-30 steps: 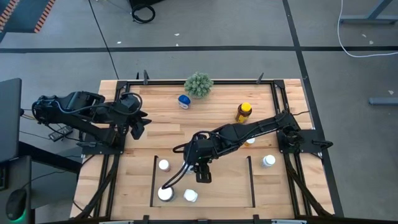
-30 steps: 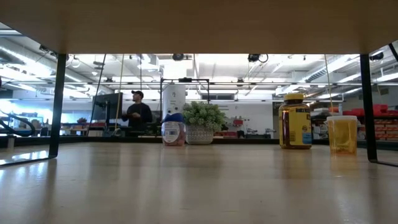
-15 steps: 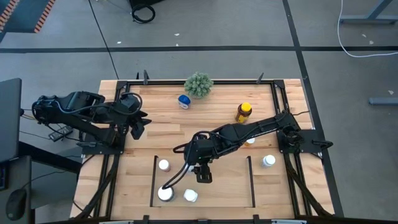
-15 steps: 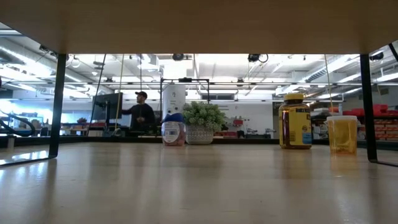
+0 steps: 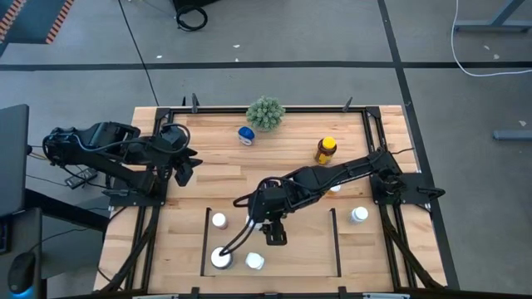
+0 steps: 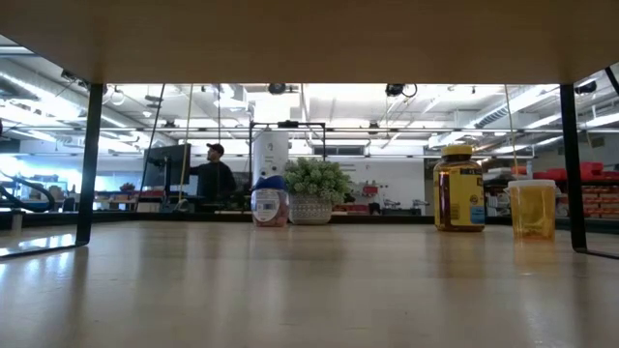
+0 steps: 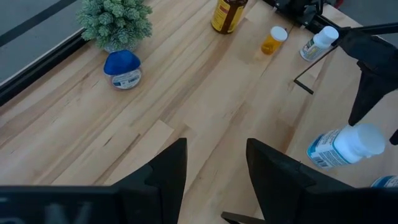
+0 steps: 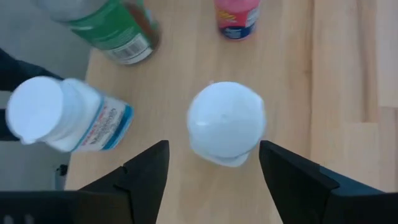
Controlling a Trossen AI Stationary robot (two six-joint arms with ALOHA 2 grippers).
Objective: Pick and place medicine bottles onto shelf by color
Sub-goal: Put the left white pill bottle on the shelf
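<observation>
Right arm reaches in over the shelf (image 5: 206, 241), the bay of bare wood marked off by thin black strips at the near edge of the table (image 5: 224, 178). Right gripper (image 5: 275, 236) hangs over the middle of that bay, fingers spread wide apart. Its wrist camera looks straight down on a white-capped bottle (image 8: 226, 122) standing upright between the two fingers, neither finger touching it.

Three more bottles inside the bay: a white-capped one with a blue label (image 5: 254, 262), a wider green-labelled one (image 5: 221, 258) just beside it, and a pink-labelled one (image 5: 219, 221) farther back. In the wrist view the blue-labelled bottle (image 8: 65, 123) sits near the one under the gripper, apart from it.

Outside the bay: a white bottle (image 5: 359, 215) just past the right-hand strip; a small orange bottle (image 7: 272, 41), mostly hidden under the arm from above; a large amber bottle with a yellow cap (image 5: 326, 150) farther back on the right; a blue-capped bottle (image 5: 246, 134) at the back, just beside a green spiky plant (image 5: 265, 112).

Left gripper (image 5: 184, 169) waits over the table's left edge, well clear of the bottles, fingers parted with nothing between them.

A person (image 6: 212, 175) in a cap stands in the room beyond the table.
</observation>
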